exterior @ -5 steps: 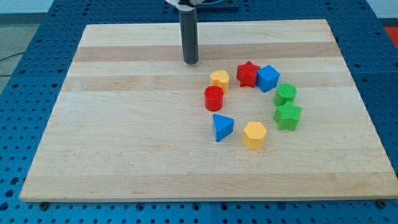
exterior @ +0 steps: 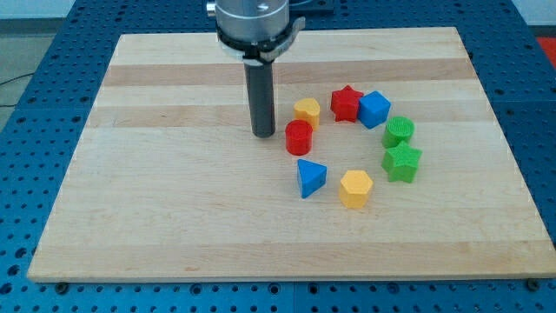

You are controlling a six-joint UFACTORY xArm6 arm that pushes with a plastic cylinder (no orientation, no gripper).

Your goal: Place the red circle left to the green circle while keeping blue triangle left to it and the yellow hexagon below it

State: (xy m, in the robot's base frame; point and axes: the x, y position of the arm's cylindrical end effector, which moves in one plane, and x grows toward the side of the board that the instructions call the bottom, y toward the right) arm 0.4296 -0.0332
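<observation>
The red circle [exterior: 299,137] is a short red cylinder near the board's middle. My tip [exterior: 264,134] stands just to its left, a small gap apart. The green circle [exterior: 399,131] lies well to the right of the red circle. The blue triangle [exterior: 310,177] lies below the red circle, slightly right of it. The yellow hexagon [exterior: 356,189] lies to the lower right of the red circle, to the right of the blue triangle.
A yellow rounded block [exterior: 306,111] touches the red circle's upper right. A red star [exterior: 347,103] and a blue cube [exterior: 374,109] sit side by side above the green circle. A green star [exterior: 401,162] lies below the green circle. The wooden board [exterior: 174,191] carries all blocks.
My tip has moved down the view, from above the yellow rounded block's left to beside the red circle's left. The blocks have not moved.
</observation>
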